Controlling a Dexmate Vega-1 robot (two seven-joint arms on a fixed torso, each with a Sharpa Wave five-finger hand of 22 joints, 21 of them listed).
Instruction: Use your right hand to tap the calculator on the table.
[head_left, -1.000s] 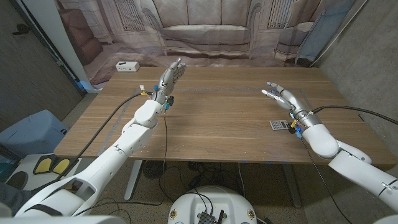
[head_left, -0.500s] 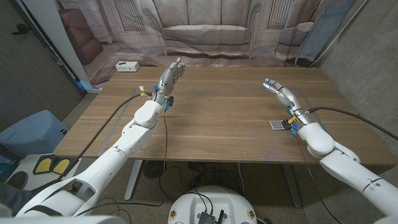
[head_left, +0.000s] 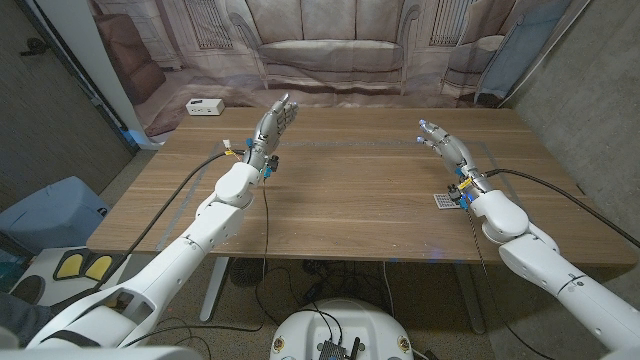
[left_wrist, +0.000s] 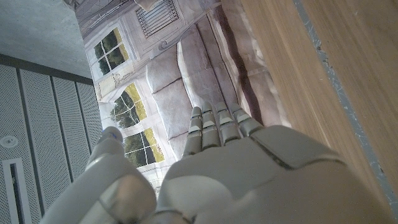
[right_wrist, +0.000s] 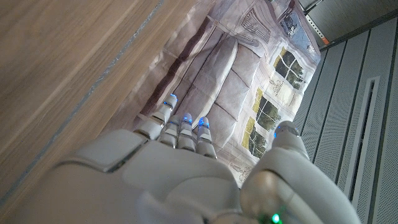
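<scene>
A small grey calculator (head_left: 443, 200) lies on the wooden table (head_left: 350, 185) toward its right side, partly hidden behind my right wrist. My right hand (head_left: 445, 146) is raised above the table beyond the calculator, fingers extended and apart, holding nothing. In the right wrist view my right hand (right_wrist: 186, 168) shows its palm with fingers straight. My left hand (head_left: 273, 123) stands upright over the far left of the table, fingers extended, empty. The left wrist view shows the left hand (left_wrist: 230, 162) from its palm side, fingers together and straight.
A white box (head_left: 204, 106) sits at the table's far left corner. A printed backdrop of a sofa (head_left: 330, 50) hangs behind the table. Cables run along both arms. A blue bin (head_left: 50, 215) stands on the floor at the left.
My right hand has risen slightly and moved farther away and slightly left across the table. The left hand has not moved.
</scene>
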